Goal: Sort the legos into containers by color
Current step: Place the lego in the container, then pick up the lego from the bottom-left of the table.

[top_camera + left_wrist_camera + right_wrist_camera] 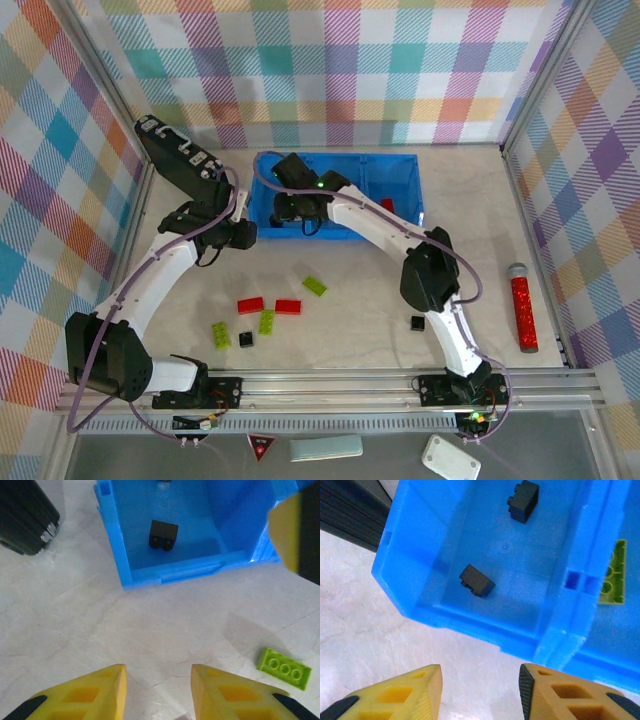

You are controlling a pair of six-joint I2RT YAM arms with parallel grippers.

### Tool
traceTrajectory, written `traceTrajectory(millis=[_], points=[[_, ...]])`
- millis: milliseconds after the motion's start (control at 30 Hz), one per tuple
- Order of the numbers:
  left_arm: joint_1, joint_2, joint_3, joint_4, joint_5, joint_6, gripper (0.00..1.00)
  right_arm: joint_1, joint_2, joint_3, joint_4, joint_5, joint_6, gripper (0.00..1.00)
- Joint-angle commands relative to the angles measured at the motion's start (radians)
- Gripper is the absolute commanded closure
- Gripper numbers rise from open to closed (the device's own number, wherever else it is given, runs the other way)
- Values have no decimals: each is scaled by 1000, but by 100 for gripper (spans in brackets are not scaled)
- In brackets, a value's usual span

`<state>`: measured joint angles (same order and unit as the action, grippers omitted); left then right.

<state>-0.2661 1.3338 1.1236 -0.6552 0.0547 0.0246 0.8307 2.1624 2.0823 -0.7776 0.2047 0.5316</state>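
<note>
The blue tray holds the containers side by side. Its left compartment has two black legos, and a lime-green lego lies in the middle one. My right gripper hovers open and empty at the left compartment's near wall. My left gripper is open over bare table just left of the tray, with nothing between its fingers. Loose on the table are red legos, green ones and black ones.
A black case leans at the back left, close to the tray's left end. A red glittery cylinder lies at the right by the wall. Checkered walls close in the table on three sides.
</note>
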Motion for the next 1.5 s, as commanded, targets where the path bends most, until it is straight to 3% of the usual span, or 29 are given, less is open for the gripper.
traceTrajectory(millis=[0,333,600,933,1467], points=[[-10,-27,16,-46,42,-114,61,-7,-94,-86,17,23,12,54],[-117,-76,-109,-138,-53,-334,55,-36,-346,-414,82,19,55,53],[-152,-130,-245,-163,-86,-431,39,-48,-480,-570,84,18,75,53],[-165,-116,-354,-117,-55,-468,21,-50,-540,-642,72,22,93,53],[-182,27,-413,-5,-42,-491,19,-50,-558,-652,41,19,109,52]])
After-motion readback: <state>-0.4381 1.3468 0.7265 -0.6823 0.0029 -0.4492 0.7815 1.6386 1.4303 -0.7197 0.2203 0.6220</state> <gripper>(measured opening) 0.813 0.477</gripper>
